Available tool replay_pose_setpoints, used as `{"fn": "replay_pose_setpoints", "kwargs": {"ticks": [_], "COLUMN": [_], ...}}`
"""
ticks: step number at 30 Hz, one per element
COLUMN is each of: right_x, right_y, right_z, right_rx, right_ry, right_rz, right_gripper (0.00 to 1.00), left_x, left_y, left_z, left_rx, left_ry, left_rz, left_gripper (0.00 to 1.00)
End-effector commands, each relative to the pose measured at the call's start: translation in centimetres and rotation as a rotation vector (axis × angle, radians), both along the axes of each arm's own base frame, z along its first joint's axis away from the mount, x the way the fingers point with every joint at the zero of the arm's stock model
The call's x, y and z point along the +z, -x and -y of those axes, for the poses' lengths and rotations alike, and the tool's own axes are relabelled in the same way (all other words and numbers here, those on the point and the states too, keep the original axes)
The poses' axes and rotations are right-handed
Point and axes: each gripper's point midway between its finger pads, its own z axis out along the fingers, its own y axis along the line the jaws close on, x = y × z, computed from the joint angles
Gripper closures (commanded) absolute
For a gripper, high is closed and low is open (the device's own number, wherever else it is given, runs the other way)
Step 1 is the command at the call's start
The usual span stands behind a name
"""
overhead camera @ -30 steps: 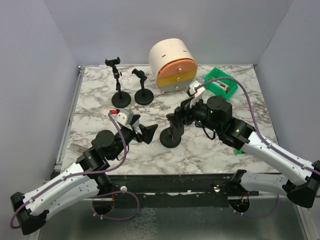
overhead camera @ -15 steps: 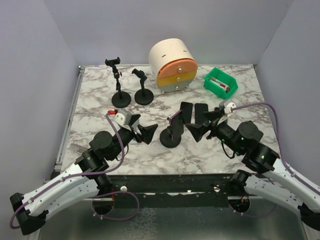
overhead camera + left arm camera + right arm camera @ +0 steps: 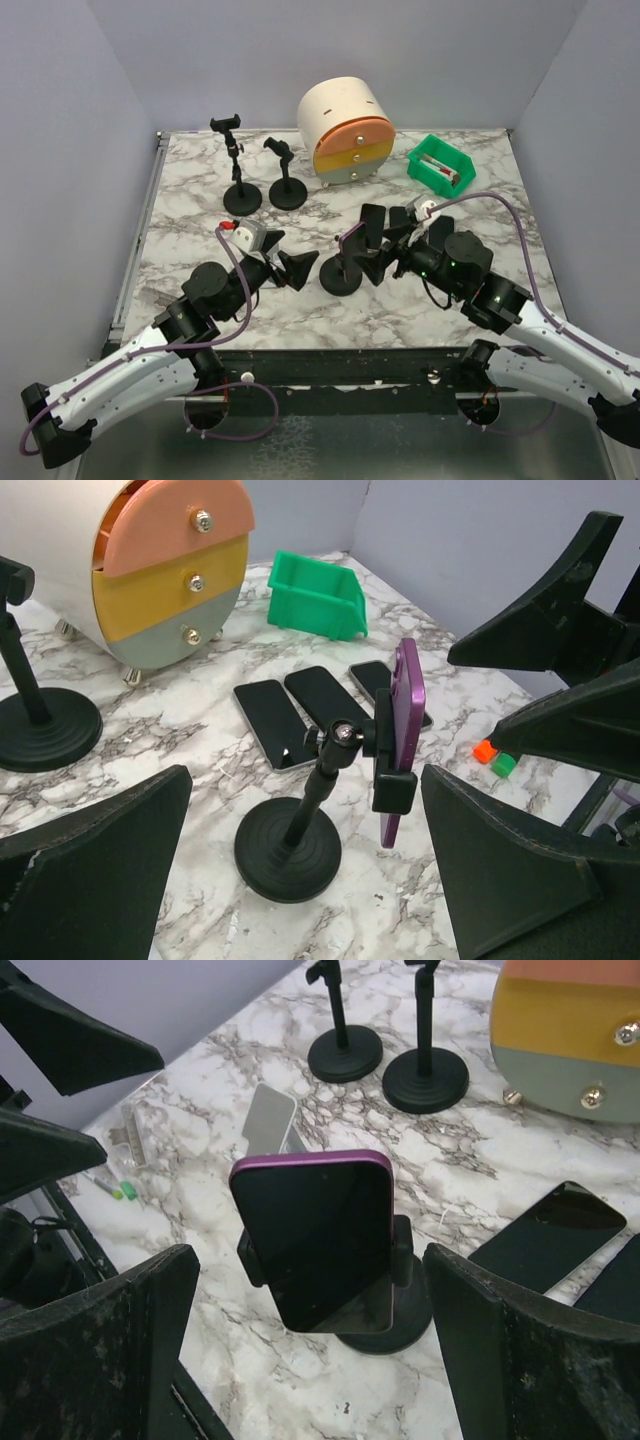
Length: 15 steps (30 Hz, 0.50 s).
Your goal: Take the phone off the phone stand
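The phone (image 3: 315, 1235), purple-edged with a dark screen, stands upright clamped in the black phone stand (image 3: 402, 1322). From above, the phone (image 3: 350, 238) and the stand's round base (image 3: 340, 277) sit mid-table between both arms. My right gripper (image 3: 312, 1360) is open, facing the screen, with its fingers (image 3: 540, 1350) a little short of the phone on either side. My left gripper (image 3: 300, 880) is open on the stand's other side, seeing the phone (image 3: 405, 730) edge-on above the base (image 3: 290, 855). Neither gripper touches the phone.
Three dark phones (image 3: 275, 720) lie flat behind the stand. Two empty stands (image 3: 240, 195) (image 3: 287, 190) are at the back left. A round white drawer unit (image 3: 345, 130) and a green bin (image 3: 440, 165) stand at the back. Small orange and green blocks (image 3: 495, 758) lie on the right.
The right arm pulled back to the right from over the stand, then came left again so its open fingers face the phone. The left arm barely moved.
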Motion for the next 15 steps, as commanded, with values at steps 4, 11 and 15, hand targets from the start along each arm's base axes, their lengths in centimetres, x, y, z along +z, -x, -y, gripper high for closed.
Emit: {"fn": "replay_pose_setpoints", "kwargs": {"ticks": [4, 11, 15], "right_x": [3.8, 3.1, 2.4], "right_y": [-0.8, -2.0, -2.4], "right_z": [-1.1, -2.0, -2.3], "right_rx": [0.005, -0.009, -0.013], "right_ry": [-0.099, -0.043, -0.02], "right_rz": [0.066, 0.053, 0.039], "right_gripper": [0.0, 0.0, 0.0], "left_x": [0.5, 0.0, -0.1], "left_y": [1.0, 1.2, 1.4], "left_z": [0.4, 0.9, 1.2], "left_rx": [-0.048, -0.062, -0.072], "left_ry": [0.013, -0.004, -0.01], "left_rz": [0.038, 0.021, 0.016], "left_gripper": [0.03, 0.02, 0.02]}}
